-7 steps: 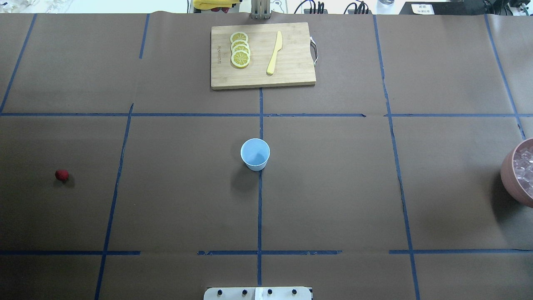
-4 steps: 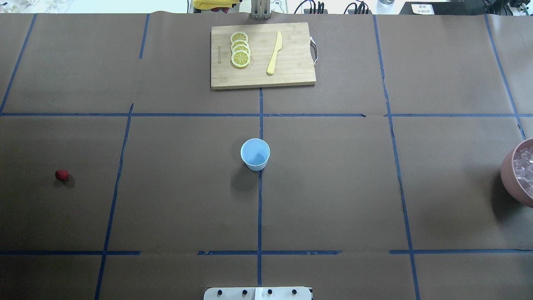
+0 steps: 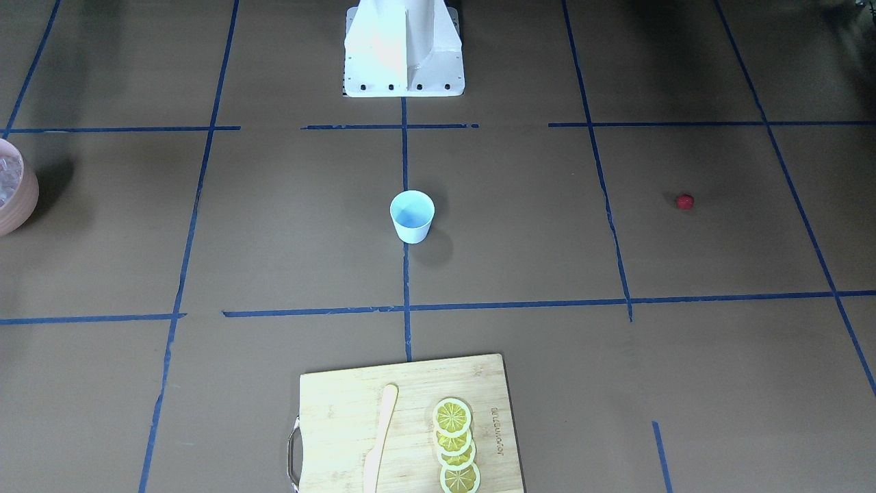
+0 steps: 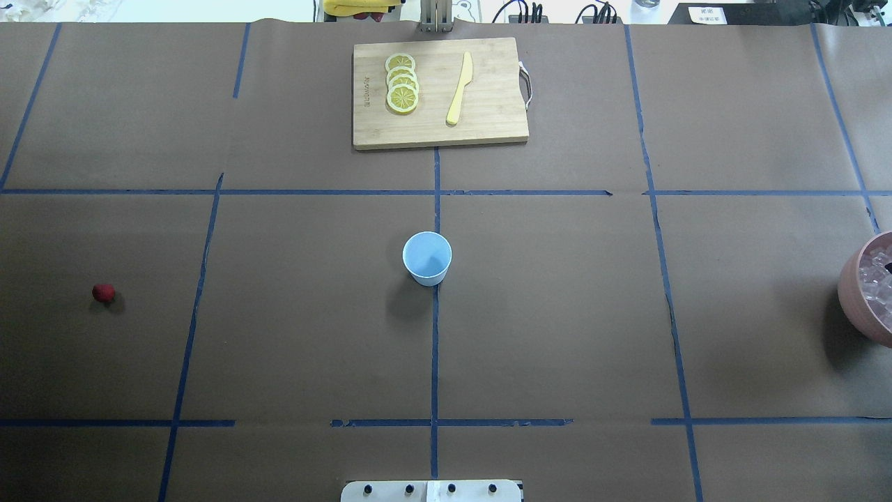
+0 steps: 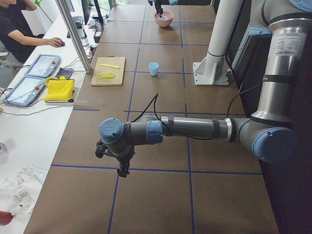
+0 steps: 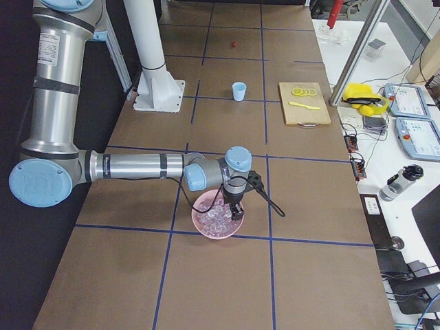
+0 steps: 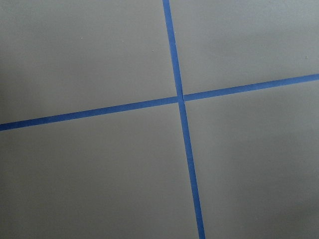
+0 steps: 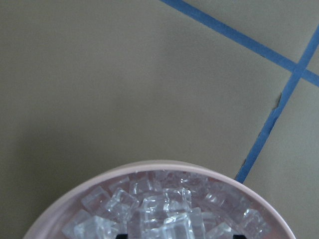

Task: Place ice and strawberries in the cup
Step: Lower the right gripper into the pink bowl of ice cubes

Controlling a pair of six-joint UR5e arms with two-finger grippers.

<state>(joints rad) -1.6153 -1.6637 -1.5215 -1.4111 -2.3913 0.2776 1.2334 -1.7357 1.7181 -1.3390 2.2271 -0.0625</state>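
Observation:
The pale blue cup (image 4: 427,258) stands upright and empty at the table's middle, also seen in the front view (image 3: 412,216). A dark-red strawberry (image 4: 103,293) lies alone far to its left. Ice (image 8: 159,209) fills a pink bowl (image 4: 854,296) at the right edge. My right gripper (image 6: 236,212) hangs just above the ice. Two dark fingertips (image 8: 122,234) show apart at the wrist view's bottom edge, so it is open with nothing held. My left gripper (image 5: 123,169) hovers over bare table at a tape crossing. I cannot tell whether it is open or shut.
A wooden cutting board (image 4: 488,118) with lemon slices (image 4: 402,84) and a yellow knife (image 4: 460,89) lies at the far middle. The robot's base (image 3: 404,48) stands at the near middle. A person (image 5: 17,31) sits at a side desk with tablets.
A dark gripper tip has come into view over the ice at the overhead view's right edge. The cup, strawberry and board have not moved.

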